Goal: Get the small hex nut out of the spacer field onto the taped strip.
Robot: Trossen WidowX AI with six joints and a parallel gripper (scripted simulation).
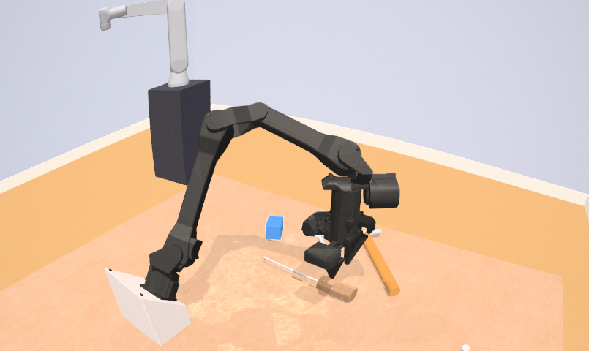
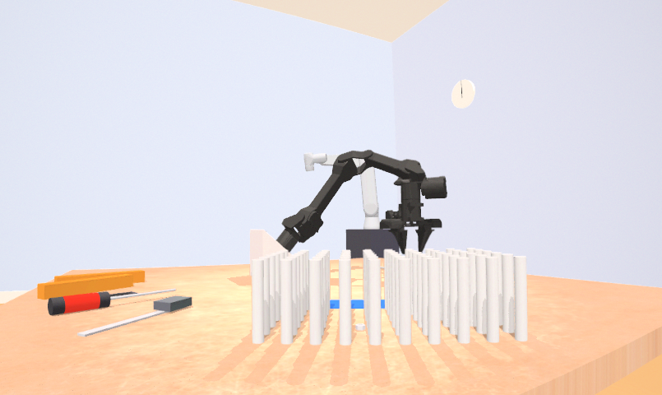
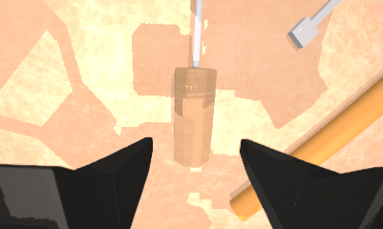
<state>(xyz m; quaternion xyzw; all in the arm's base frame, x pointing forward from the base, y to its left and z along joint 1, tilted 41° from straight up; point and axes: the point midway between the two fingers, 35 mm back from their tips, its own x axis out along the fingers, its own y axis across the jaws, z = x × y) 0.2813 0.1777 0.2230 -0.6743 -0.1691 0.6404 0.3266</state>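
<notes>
A tool with a wooden handle [image 1: 337, 288] [image 3: 193, 114] lies on the table, its thin metal shaft [image 1: 284, 265] [image 3: 198, 33] ending in a small bent tip in the top view. My gripper [image 1: 339, 269] [image 2: 412, 251] [image 3: 197, 144] points down above the handle, open and empty, with one finger on each side of it in the wrist view. Rows of white spacers [image 2: 344, 303] stand upright in the exterior view. The small pale nut [image 2: 360, 327] lies between them, near the side facing that camera. The blue taped strip [image 2: 357, 304] shows beyond it, through the gaps.
An orange bar [image 1: 382, 262] [image 3: 351, 124] lies beside the wooden handle. A grey block-ended tool [image 3: 304, 32] lies near it. A blue cube [image 1: 274, 227] sits farther back. The exterior view shows a red screwdriver [image 2: 81, 302], a dark grey block [image 2: 173, 304] on a flat strip and orange bars [image 2: 86, 285].
</notes>
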